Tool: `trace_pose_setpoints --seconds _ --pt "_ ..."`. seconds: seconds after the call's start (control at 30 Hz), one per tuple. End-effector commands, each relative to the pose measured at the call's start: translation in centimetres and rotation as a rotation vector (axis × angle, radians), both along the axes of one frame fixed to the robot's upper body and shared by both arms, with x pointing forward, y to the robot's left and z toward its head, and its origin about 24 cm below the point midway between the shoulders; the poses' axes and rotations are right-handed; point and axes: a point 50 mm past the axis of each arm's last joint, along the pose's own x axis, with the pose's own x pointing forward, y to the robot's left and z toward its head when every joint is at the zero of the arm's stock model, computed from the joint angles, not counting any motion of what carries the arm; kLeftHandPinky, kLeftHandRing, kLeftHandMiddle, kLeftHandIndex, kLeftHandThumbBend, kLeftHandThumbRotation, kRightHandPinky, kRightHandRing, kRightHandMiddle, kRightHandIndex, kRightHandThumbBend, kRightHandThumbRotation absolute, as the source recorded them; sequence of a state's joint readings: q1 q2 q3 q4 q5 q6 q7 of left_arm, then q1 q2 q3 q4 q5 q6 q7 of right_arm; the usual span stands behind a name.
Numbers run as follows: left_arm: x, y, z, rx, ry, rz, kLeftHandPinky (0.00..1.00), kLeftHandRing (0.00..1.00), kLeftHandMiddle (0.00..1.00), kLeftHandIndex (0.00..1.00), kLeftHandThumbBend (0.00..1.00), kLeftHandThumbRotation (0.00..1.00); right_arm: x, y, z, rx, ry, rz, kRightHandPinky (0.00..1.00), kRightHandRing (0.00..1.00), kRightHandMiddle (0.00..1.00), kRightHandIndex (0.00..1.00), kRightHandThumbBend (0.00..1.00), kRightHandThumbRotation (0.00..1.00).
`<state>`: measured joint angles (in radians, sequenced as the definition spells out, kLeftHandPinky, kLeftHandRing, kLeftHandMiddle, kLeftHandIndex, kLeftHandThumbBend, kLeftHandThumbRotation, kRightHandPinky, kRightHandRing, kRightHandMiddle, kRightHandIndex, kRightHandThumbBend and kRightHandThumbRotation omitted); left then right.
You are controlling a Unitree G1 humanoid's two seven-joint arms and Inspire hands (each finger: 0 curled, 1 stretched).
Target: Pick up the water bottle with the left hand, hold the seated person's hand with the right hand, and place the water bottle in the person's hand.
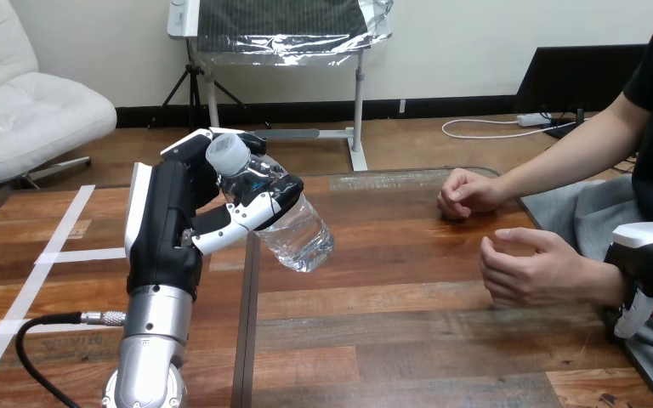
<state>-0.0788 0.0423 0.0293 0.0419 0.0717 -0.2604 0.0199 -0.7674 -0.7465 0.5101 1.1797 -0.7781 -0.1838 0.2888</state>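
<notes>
A clear water bottle [304, 236] with a white cap is raised above the wooden table [408, 340], tilted so its cap points up and left. My left hand [170, 223] is shut on its upper part, fingers wrapped round the neck. At the right edge, my right hand [646, 257] sits at the wrist of the person's nearer hand [527, 270], with a finger and the thumb curled round the wrist. That hand hovers over the table's right side, fingers loosely curled, palm facing left. The bottle's base is about a hand's width left of it.
The person's other hand [468, 194] rests as a loose fist near the table's far right edge. White tape lines [68, 255] run across the table's left part. A dark seam [247, 331] splits the tabletop below the bottle.
</notes>
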Motion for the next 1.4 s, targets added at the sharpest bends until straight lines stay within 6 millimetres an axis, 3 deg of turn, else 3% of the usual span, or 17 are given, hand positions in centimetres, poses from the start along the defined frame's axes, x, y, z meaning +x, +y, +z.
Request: trace_pose_setpoints --seconds 0.0,0.37,0.57,0.77,1.37 --pt "1.0 -0.1 2.6 0.005 -0.107 -0.006 0.43 0.43 0.46 0.51 0.62 0.0 1.3 0.9 1.7 0.039 -0.073 0.028 0.31 0.42 0.57 0.54 0.63 0.0" --pt "1.1 0.0 2.5 -0.002 -0.105 -0.011 0.43 0.43 0.46 0.51 0.61 0.0 1.6 0.7 2.6 0.047 -0.102 0.016 0.37 0.49 0.61 0.55 0.64 0.0" --pt "1.1 0.0 2.4 0.001 -0.103 -0.006 0.42 0.43 0.46 0.52 0.62 0.0 1.7 0.6 2.7 0.054 -0.11 0.015 0.32 0.43 0.56 0.54 0.66 0.0" --pt "1.2 -0.1 2.4 -0.002 -0.101 -0.01 0.43 0.43 0.46 0.52 0.62 0.0 1.6 0.7 2.7 0.054 -0.111 0.021 0.34 0.46 0.59 0.53 0.66 0.0" --pt "1.2 -0.2 2.8 0.002 -0.109 -0.012 0.43 0.43 0.46 0.51 0.6 0.0 1.2 0.7 1.9 0.084 -0.144 0.032 0.35 0.45 0.57 0.53 0.66 0.0"
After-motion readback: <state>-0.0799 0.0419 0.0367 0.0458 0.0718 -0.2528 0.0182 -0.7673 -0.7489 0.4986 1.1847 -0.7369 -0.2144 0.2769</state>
